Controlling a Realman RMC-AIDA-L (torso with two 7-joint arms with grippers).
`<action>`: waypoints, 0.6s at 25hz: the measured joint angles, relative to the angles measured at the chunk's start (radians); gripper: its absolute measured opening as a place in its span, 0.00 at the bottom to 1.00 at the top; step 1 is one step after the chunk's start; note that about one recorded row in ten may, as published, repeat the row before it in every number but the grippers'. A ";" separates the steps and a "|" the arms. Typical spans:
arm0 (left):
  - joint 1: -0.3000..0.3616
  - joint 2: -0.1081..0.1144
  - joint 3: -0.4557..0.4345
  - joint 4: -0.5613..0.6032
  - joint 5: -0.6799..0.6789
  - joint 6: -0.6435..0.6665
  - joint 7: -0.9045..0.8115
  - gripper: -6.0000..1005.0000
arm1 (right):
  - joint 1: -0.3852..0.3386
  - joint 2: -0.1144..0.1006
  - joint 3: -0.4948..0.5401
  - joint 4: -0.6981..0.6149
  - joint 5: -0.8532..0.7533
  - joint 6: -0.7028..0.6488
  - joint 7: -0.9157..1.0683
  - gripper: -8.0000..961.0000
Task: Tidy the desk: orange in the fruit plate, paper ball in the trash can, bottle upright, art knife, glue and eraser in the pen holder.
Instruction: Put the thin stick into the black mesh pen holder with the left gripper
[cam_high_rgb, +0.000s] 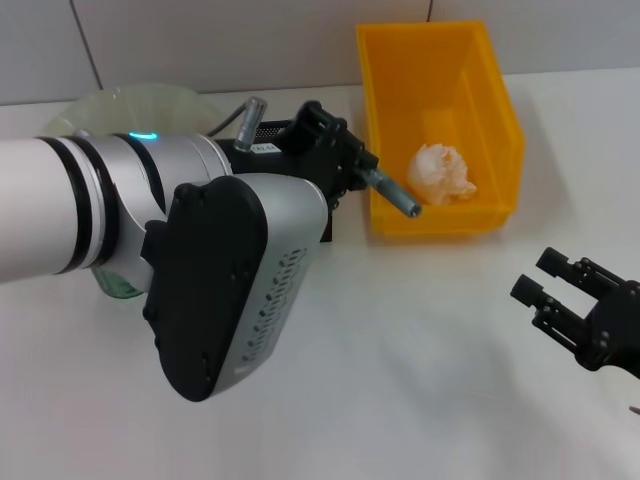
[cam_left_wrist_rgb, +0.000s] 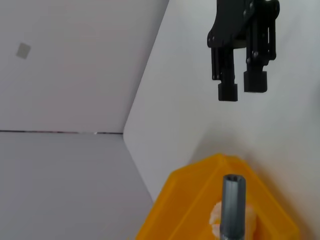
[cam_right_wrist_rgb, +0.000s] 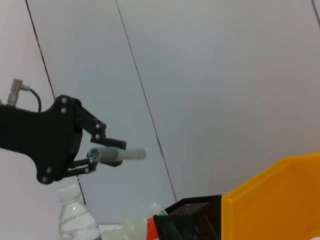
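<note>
My left gripper (cam_high_rgb: 362, 172) is shut on the art knife (cam_high_rgb: 392, 192), a grey rod held in the air above the black mesh pen holder (cam_high_rgb: 272, 133) and pointing toward the yellow trash can (cam_high_rgb: 500, 110). The paper ball (cam_high_rgb: 443, 172) lies inside that can. In the right wrist view the left gripper (cam_right_wrist_rgb: 95, 156) carries the knife (cam_right_wrist_rgb: 125, 153) over the pen holder (cam_right_wrist_rgb: 192, 217), with the bottle (cam_right_wrist_rgb: 75, 220) standing upright behind. A sliver of the orange (cam_right_wrist_rgb: 152, 229) shows by the fruit plate (cam_right_wrist_rgb: 131, 227). My right gripper (cam_high_rgb: 535, 275) hovers open and empty at the near right.
The fruit plate (cam_high_rgb: 130, 100) sits at the far left, mostly behind my left arm. The arm hides the table beneath it. The wall runs just behind the trash can. White table lies between the can and the right gripper (cam_left_wrist_rgb: 241, 89).
</note>
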 joint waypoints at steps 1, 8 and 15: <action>0.000 0.000 0.006 0.003 0.013 -0.007 -0.004 0.13 | 0.002 -0.001 0.000 0.000 0.000 0.001 0.000 0.62; 0.001 -0.002 0.116 0.008 0.201 -0.124 -0.100 0.13 | 0.005 -0.001 0.000 0.000 0.001 0.003 -0.004 0.62; 0.005 -0.004 0.149 0.016 0.272 -0.197 -0.140 0.13 | -0.004 0.001 0.000 0.000 -0.005 0.001 -0.016 0.62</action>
